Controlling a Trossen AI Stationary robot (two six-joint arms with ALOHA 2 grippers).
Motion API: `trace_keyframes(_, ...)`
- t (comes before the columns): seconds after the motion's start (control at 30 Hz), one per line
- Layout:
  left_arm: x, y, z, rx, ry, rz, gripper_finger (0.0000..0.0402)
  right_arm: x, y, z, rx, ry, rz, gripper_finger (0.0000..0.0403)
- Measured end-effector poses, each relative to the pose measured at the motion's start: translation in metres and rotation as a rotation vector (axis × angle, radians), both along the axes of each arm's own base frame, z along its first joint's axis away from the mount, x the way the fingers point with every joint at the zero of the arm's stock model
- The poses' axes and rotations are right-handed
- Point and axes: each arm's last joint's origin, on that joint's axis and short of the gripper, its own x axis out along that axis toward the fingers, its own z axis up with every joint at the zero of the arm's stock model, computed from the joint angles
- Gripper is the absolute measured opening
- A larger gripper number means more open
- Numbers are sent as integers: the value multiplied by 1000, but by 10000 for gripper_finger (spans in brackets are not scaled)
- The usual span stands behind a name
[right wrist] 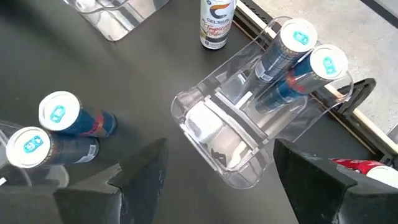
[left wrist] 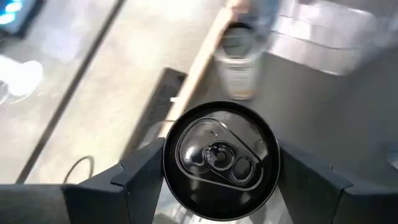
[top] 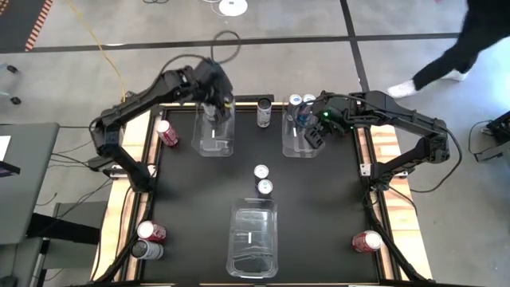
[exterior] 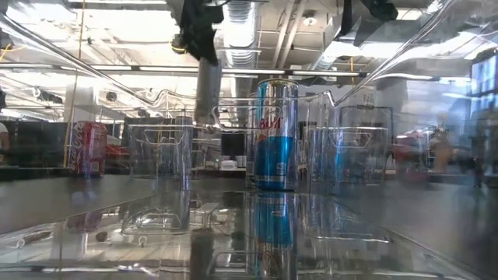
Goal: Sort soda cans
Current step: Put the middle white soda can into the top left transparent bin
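1. Holding a dark grey cylindrical metal can (left wrist: 220,160) with a black top, the left gripper (top: 213,106) is hanging over the far-left clear rectangular plastic bin (top: 215,143); the jaws are standing fairly wide, closed on the can's sides just below its rim
2. Hovering over the far-right clear plastic bin (right wrist: 236,134), the right gripper (top: 315,131) is showing its jaws parted wide with nothing between them
3. Standing upright in that far-right bin are two blue-and-silver cans (right wrist: 292,46), touching each other at the bin's far end
4. Standing upright near the table's middle are two more blue-and-silver cans (top: 261,178), just beside each other, between the far bins and the near clear plastic bin (top: 253,239), which appears to be holding nothing
5. Standing between the two far bins is a dark can with a pale label (top: 264,112)
6. Standing around the table's edges are red cans: one at the far left (top: 166,133), one at the near left (top: 151,232) with a dark can (top: 147,250) beside it, and one at the near right (top: 366,241)
7. Handling, as a judgement: the cans are looking rigid, smooth and slippery, of uncertain weight; taking hold across the round wall, below the top rim, is suiting upright ones; any knocked over are likely to roll
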Motion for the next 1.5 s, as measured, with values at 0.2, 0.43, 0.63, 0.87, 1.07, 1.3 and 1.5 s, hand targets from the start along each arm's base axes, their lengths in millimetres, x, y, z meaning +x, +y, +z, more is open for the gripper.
trace_keyframes(0.2,-9,35,-28,-33,-60,59,261,-2,-8,0,-3,3,-32,310)
trace_keyframes(0.43,-6,47,-72,-16,-64,50,261,-6,-18,0,-9,21,-54,310)
trace_keyframes(0.63,-10,55,-93,15,-41,45,261,-10,-28,0,-9,24,-95,310)
trace_keyframes(0.87,-20,64,-114,17,-20,68,261,-13,-37,0,8,16,-111,310)
trace_keyframes(1.07,-23,65,-124,-5,-25,58,262,-15,-41,0,14,14,-126,310)
trace_keyframes(1.3,-24,67,-123,-3,-36,58,275,-15,-42,0,27,6,-121,310)
trace_keyframes(1.5,-28,73,-122,5,-57,81,277,-14,-40,0,31,2,-119,310)
